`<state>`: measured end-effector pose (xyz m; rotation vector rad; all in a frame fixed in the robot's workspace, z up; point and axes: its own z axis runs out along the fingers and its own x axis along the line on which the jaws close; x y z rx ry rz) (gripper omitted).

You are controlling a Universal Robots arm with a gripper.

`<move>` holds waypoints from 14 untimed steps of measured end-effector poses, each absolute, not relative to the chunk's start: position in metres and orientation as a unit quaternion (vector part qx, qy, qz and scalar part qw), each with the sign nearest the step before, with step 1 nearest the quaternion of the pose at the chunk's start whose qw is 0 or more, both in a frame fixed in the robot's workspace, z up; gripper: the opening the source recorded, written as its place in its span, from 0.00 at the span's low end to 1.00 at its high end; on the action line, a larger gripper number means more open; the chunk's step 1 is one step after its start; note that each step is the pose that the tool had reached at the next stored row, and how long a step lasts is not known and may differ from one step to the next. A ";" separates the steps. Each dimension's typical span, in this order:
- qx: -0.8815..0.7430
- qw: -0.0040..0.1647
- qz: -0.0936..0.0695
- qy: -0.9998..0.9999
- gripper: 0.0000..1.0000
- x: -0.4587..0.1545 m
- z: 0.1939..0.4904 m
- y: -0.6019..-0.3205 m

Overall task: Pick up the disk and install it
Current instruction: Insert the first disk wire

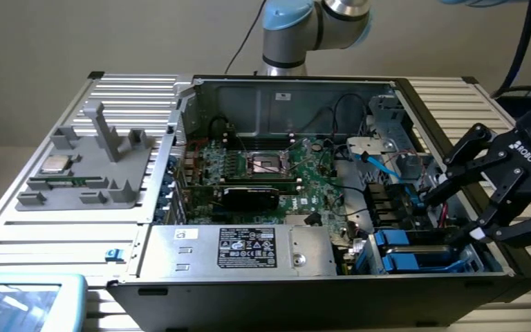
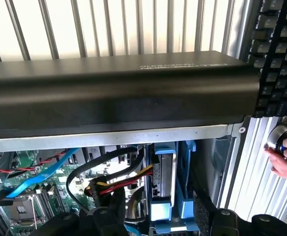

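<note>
Exterior view gives me the end effector with its fingers spread wide and nothing between them, hanging just above the drive bay of the computer case, at the exterior view's right. Under it the disk sits slotted in the bay in its blue frame; on the wrist view it stands beside red and yellow cables. I judge the install step as good as done. Any move from here calls for a path clear of those cables and the case wall

Our exterior view looks down from well back into the open computer case; our wrist view sits close over its blue drive bays, seen in both.
</note>
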<state>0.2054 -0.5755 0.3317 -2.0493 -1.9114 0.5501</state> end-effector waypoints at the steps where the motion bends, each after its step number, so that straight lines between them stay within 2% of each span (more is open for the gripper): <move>1: -0.710 0.142 0.191 -0.662 0.66 0.205 0.332 -0.575; 5: -0.710 0.142 0.191 -0.662 0.66 0.205 0.339 -0.576; 14: -0.710 0.142 0.191 -0.662 0.66 0.204 0.380 -0.575</move>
